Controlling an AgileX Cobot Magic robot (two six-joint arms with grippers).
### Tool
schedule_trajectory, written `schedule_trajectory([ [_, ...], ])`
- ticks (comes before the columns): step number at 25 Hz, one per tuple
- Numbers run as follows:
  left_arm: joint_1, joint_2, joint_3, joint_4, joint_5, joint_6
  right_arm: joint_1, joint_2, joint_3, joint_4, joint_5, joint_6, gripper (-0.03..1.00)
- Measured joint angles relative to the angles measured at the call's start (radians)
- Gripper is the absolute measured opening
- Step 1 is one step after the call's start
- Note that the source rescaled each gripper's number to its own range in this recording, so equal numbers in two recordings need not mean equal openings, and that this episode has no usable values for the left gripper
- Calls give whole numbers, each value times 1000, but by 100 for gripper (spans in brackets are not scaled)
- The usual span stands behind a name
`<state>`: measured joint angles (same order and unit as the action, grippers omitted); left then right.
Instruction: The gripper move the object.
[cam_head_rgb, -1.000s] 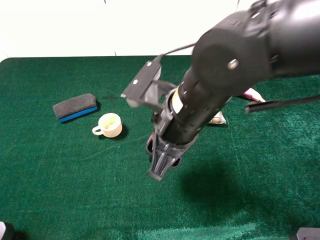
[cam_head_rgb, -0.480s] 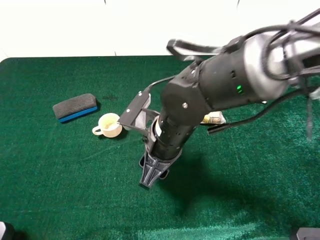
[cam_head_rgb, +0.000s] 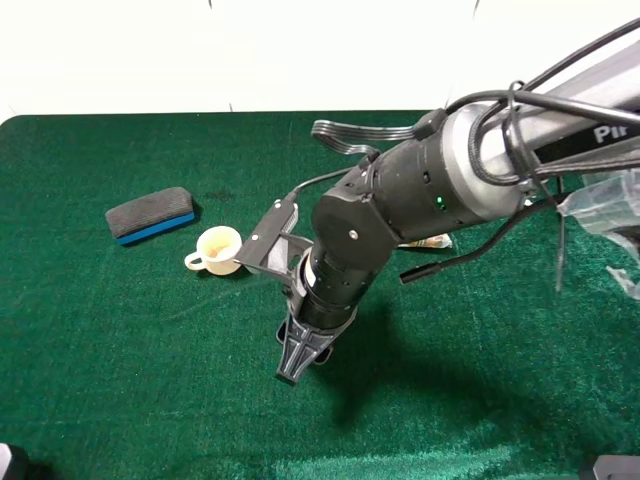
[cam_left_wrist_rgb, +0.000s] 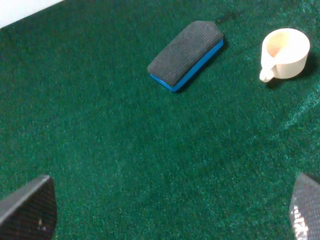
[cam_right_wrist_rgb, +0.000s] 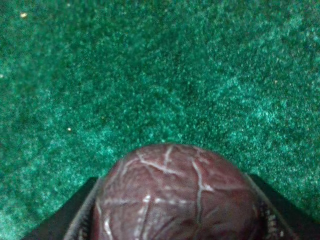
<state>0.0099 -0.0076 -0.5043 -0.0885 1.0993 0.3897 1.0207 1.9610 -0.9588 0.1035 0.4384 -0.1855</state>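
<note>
My right gripper (cam_head_rgb: 300, 352) reaches across the middle of the green table and points down at the cloth, below and to the right of the cup. In the right wrist view it (cam_right_wrist_rgb: 175, 222) is shut on the dark maroon ball (cam_right_wrist_rgb: 175, 187), which has a grooved surface with pale veins and sits between the black fingers (cam_right_wrist_rgb: 70, 220) just above the cloth. In the high view the ball is hidden by the arm. My left gripper (cam_left_wrist_rgb: 165, 215) is open and empty, its fingertips (cam_left_wrist_rgb: 27, 210) wide apart over bare cloth.
A pale cup (cam_head_rgb: 218, 250) stands left of the right arm; it also shows in the left wrist view (cam_left_wrist_rgb: 285, 52). A grey and blue eraser (cam_head_rgb: 150, 213) lies further left, also in the left wrist view (cam_left_wrist_rgb: 186, 54). A clear plastic bag (cam_head_rgb: 605, 205) hangs at the right edge.
The right arm has come down and drawn slightly left and toward the front, bringing its gripper closer to the cloth. The cup and eraser have not moved.
</note>
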Motion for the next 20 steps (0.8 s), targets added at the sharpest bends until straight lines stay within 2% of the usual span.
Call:
schedule_trajectory([
  [20,0,0,0,0,0,0,0,1,0,4,-21,0,2],
])
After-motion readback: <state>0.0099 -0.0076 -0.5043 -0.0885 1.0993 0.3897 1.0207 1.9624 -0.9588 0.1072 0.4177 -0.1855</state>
